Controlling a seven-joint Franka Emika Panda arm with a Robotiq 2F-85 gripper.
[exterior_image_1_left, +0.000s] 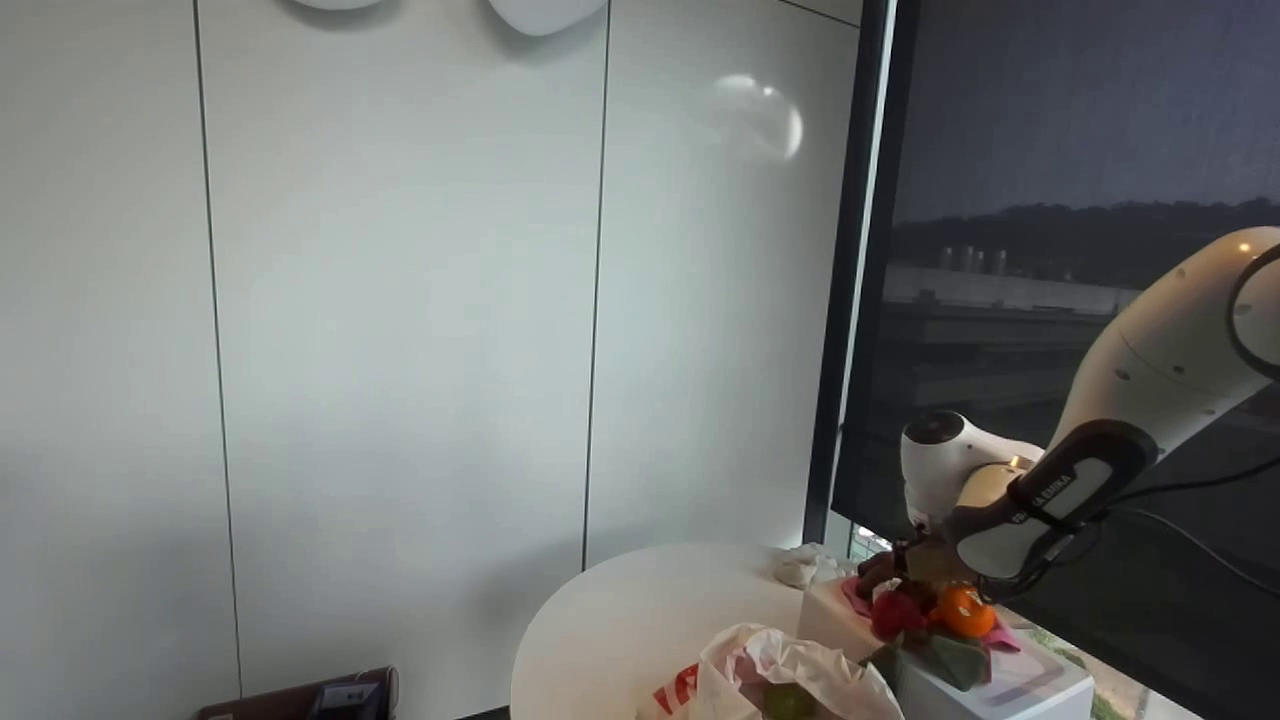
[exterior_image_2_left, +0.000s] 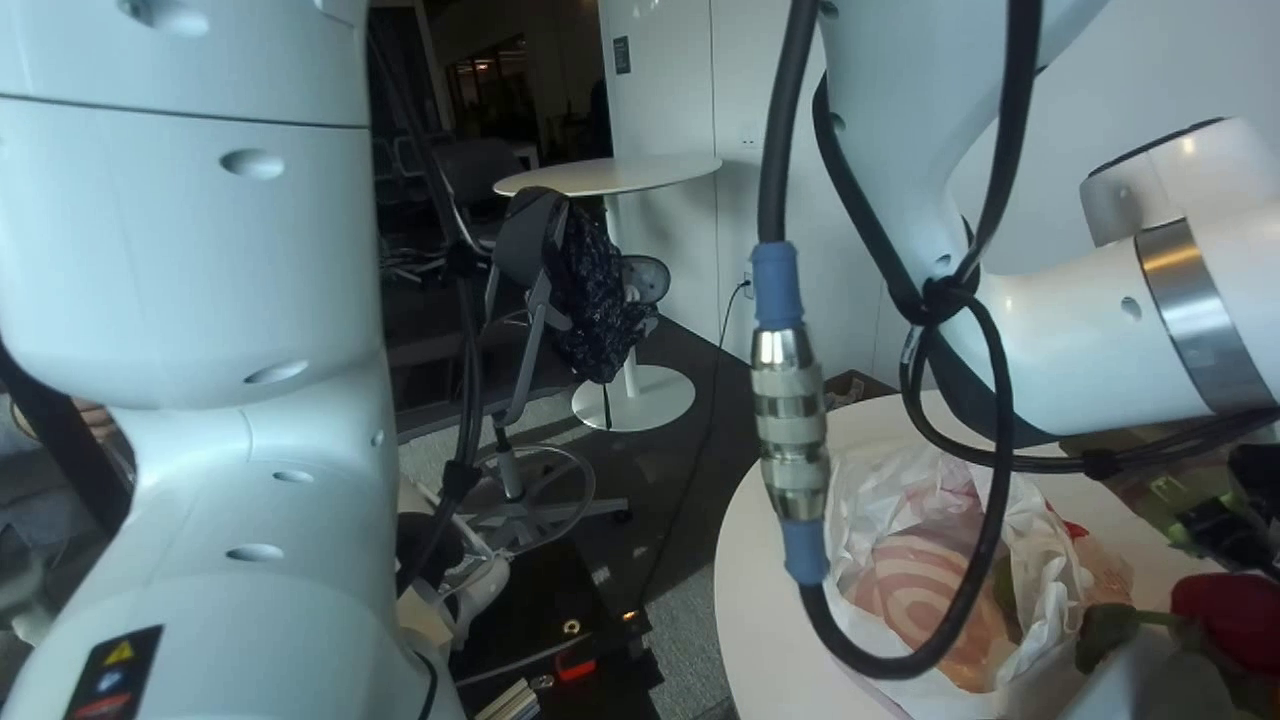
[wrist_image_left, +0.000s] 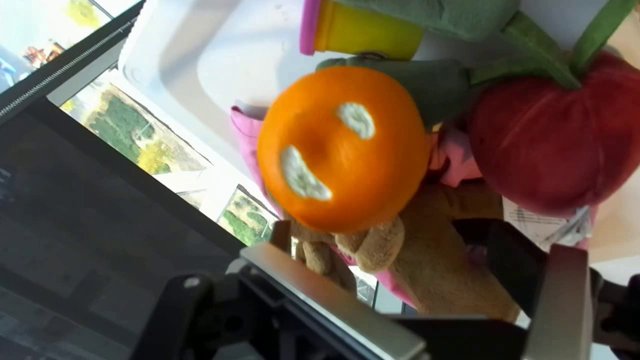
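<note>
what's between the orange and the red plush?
Not bare. In the wrist view, between the orange and the red plush, a green plush piece shows uppermost in the picture, then pink fabric, then brown plush.

In an exterior view, a patterned dark thing (exterior_image_2_left: 590, 300), perhaps a jacket, hangs on a chair (exterior_image_2_left: 522, 240) near a white round table (exterior_image_2_left: 610, 177). A dark blind (exterior_image_1_left: 1040, 120) hangs beside a pale wall (exterior_image_1_left: 400, 300).
</note>
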